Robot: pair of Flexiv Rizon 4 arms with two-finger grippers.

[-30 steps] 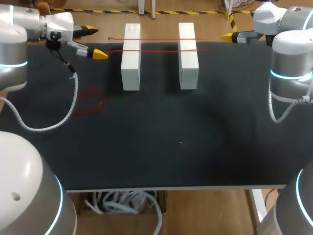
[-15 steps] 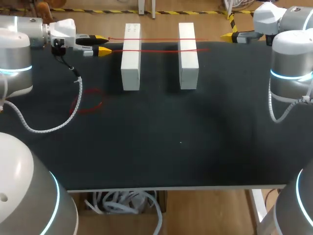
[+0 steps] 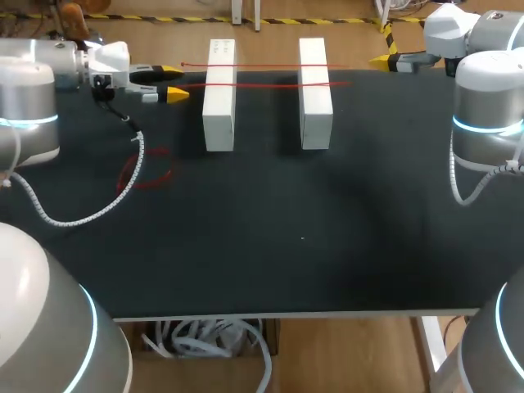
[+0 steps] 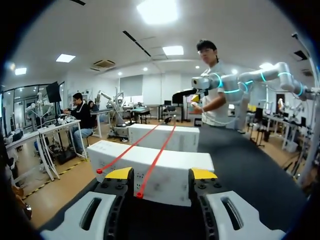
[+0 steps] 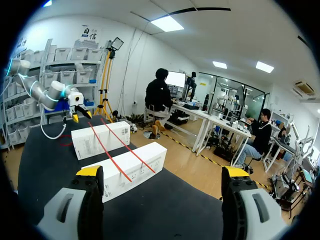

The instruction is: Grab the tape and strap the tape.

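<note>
Two red tapes (image 3: 262,83) lie side by side across two white boxes, the left box (image 3: 219,98) and the right box (image 3: 315,94), which stand near the far edge of the tabletop (image 3: 286,246). Their long axis runs along that far edge, from left to right, and their ends stick out a little past the boxes.

The left pincer (image 3: 173,83) is near the far left corner, released, and it points along the tapes toward their left ends. In the left wrist view the end of the nearer tape (image 4: 139,194) is in line with the gap between the fingers, just ahead and not touched. The end of the farther tape (image 4: 99,171) is outside the gap, just beside one finger. I judge that the left arm is the nearer one, and a short straight advance would bring the first end into the gap.

The right pincer (image 5: 162,172) is at the far right corner, spread wide and holding nothing, well apart from the right ends.

Both boxes are closed blocks; nothing shows inside them, and they only carry the tapes. One red loop (image 3: 147,169) lies flat near the left edge.
</note>
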